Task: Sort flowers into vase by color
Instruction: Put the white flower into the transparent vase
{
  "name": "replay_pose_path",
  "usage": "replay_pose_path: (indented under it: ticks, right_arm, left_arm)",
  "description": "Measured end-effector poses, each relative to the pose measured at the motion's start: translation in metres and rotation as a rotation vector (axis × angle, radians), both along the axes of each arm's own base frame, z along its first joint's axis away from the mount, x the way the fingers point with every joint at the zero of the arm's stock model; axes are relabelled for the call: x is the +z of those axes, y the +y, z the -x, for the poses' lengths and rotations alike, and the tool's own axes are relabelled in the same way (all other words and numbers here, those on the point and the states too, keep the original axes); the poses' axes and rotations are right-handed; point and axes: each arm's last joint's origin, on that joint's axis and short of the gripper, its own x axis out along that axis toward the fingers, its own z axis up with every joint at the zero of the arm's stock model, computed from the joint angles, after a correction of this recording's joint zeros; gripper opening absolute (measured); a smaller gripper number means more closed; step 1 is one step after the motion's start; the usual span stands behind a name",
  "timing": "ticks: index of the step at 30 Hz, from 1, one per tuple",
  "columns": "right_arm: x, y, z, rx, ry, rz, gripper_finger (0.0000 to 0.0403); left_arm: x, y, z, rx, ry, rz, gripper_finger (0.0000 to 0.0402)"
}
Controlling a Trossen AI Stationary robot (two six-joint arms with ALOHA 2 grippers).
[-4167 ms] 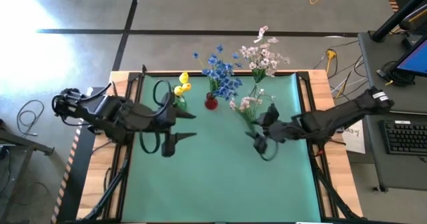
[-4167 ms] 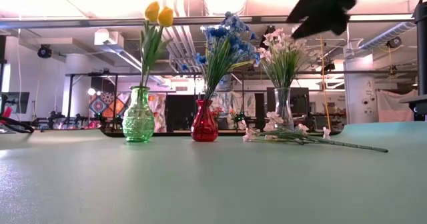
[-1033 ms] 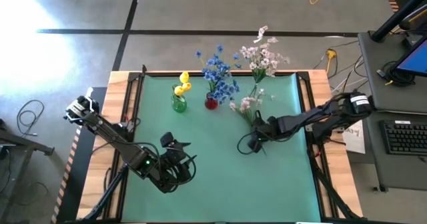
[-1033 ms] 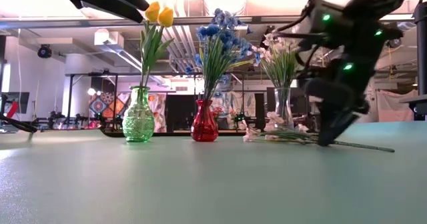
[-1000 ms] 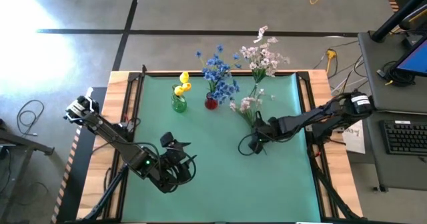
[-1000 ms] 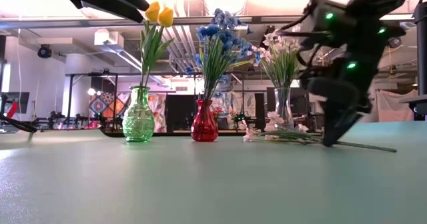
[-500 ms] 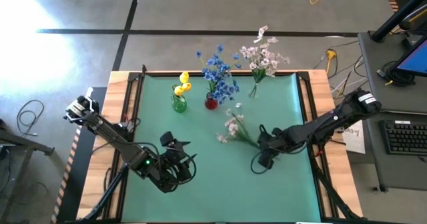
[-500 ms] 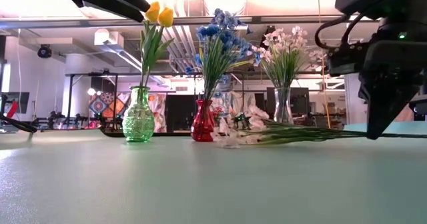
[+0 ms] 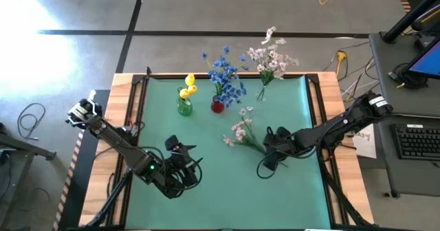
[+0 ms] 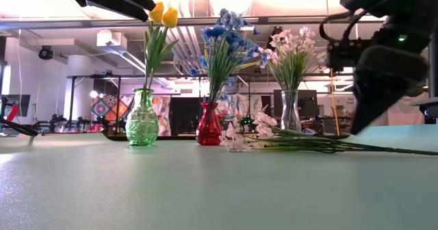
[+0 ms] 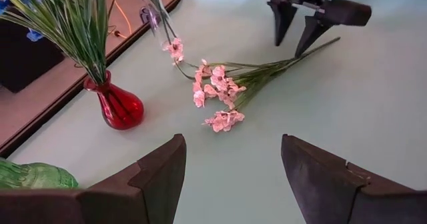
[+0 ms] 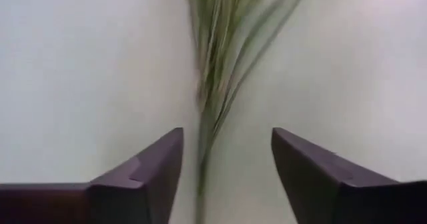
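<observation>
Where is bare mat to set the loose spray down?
Free: the near strip between the left gripper and right gripper. Crowded: the far edge, with the green vase, red vase, clear vase and pink-white spray.

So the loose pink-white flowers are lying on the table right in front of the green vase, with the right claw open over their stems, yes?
Not quite: the pink-white flowers lie nearer the red vase, to its right, not by the green vase. The high view shows it. The right claw is indeed open over their stems.
</observation>
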Motion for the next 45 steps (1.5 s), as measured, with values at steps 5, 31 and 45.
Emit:
replay_pose_path:
  ticks: [5,31,45]
  right_arm:
    - [0.001,-0.001,-0.01,0.074,-0.136,0.08,0.0276]
    - [-0.044,-0.018,-0.034,0.014,-0.126,0.12,0.0128]
    - [0.011,-0.007,-0.013,0.072,-0.332,0.026,0.0019]
  left_arm:
    - [0.0,0.0,0.0,0.002,-0.002,-0.002,0.023]
    - [0.001,0.0,-0.001,-0.011,0.006,-0.024,0.023]
    - [0.001,0.001,-0.001,-0.006,-0.002,-0.014,0.023]
